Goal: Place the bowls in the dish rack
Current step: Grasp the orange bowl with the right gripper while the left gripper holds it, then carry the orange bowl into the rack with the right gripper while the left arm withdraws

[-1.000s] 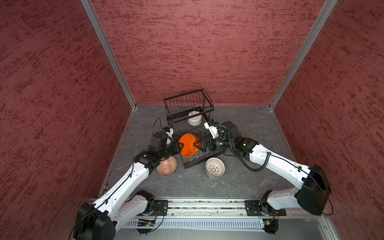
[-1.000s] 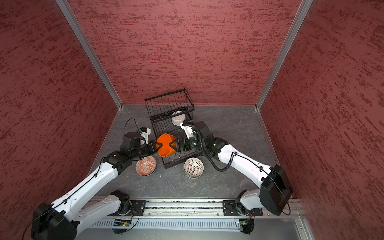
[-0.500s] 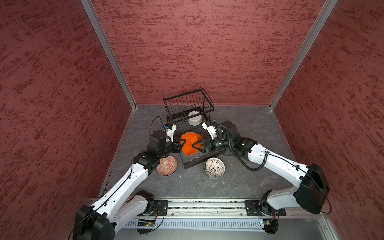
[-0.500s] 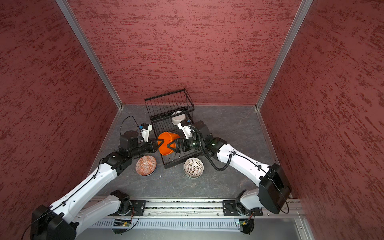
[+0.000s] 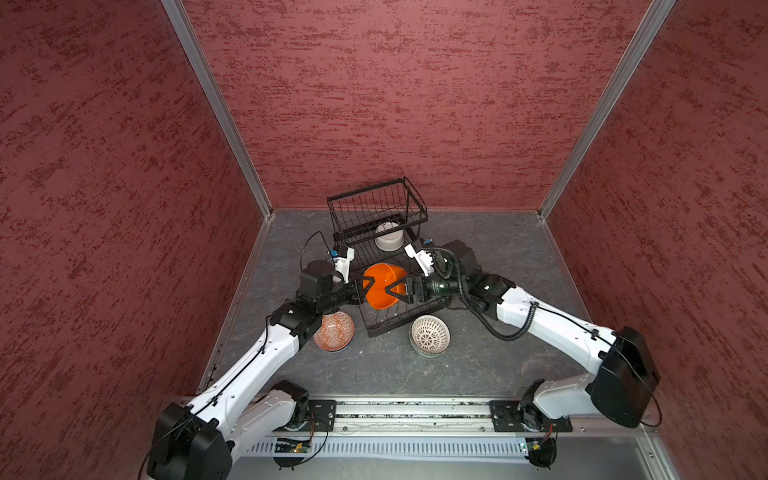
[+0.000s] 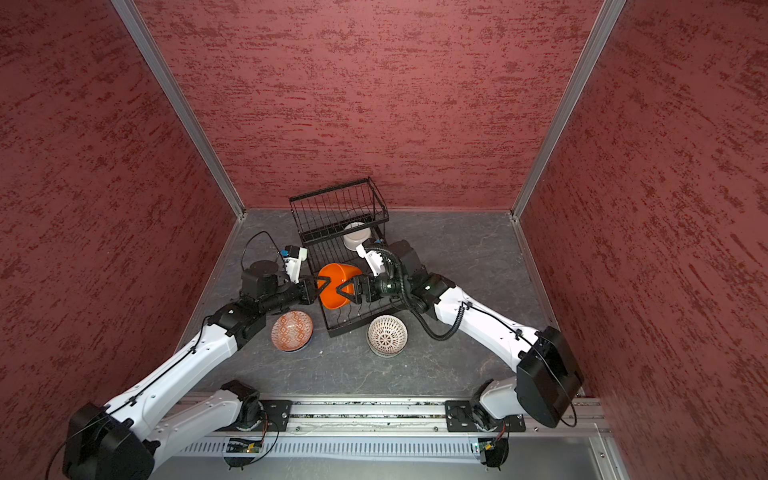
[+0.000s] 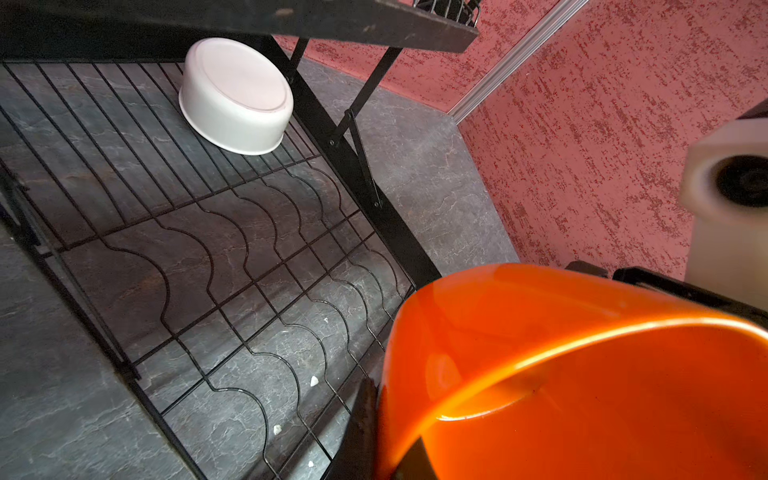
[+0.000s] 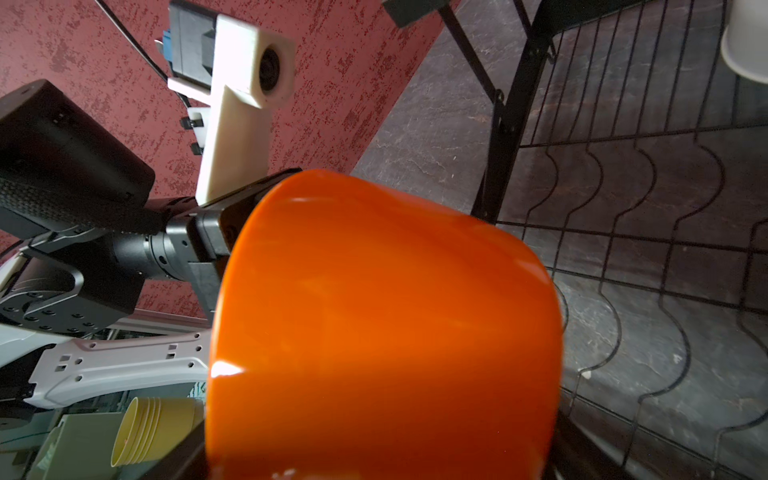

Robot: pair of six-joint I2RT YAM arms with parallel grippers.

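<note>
Orange bowl handover above the dish rack.
Your left gripper pinches the rim; your right gripper straddles the bowl, jaws spread. Close squarely before the left lets go.

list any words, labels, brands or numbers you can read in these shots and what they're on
None: no view shows legible text.
Orange bowl, white bowl: plain, no lettering.
Terracotta patterned bowl, white lattice-patterned bowl: geometric patterns only.
Circuit board below the front rail: any print too small to read.
</note>
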